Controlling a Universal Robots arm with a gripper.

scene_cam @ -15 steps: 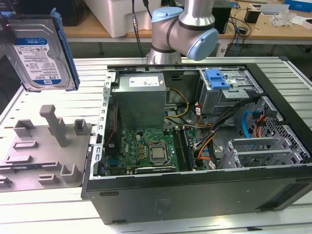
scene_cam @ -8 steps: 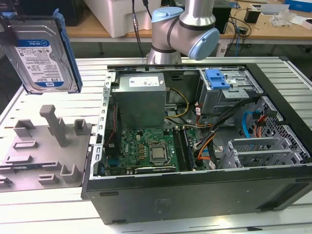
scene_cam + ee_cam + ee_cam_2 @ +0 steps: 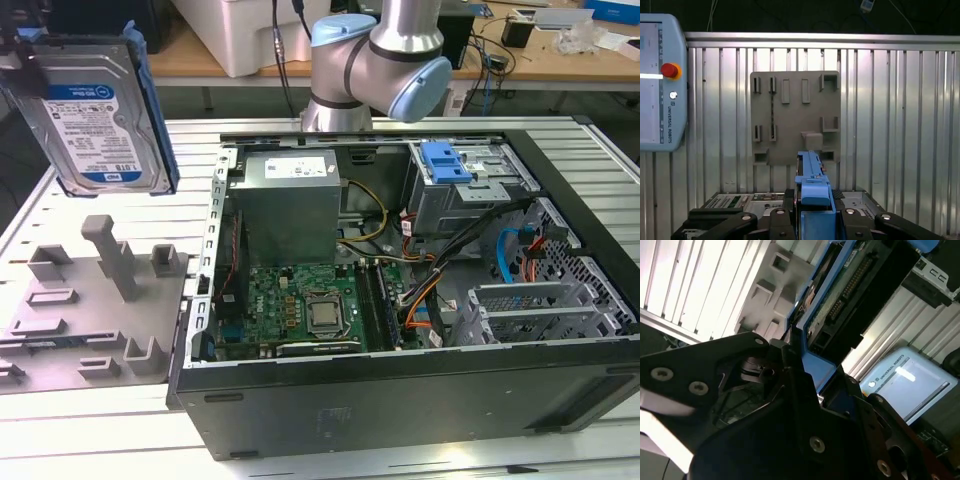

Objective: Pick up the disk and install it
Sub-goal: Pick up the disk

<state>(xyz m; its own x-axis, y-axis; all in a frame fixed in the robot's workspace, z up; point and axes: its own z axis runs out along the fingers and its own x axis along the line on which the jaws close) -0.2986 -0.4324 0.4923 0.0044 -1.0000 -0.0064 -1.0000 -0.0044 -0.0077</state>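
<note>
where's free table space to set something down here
The slatted table is bare along its near edge, in front of the grey fixture plate and computer case, and behind the plate, below the raised disk. Inside the case, motherboard and cables crowd everything.

One disk (image 3: 95, 110), one open computer case (image 3: 400, 400), one grey fixture plate (image 3: 100, 330), one teach pendant (image 3: 660, 85) and one robot arm (image 3: 385, 60) are showing at one slatted metal workbench (image 3: 80, 430)

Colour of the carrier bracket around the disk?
Blue carrier bracket, framing the silver disk; shows best in the exterior view.
</note>
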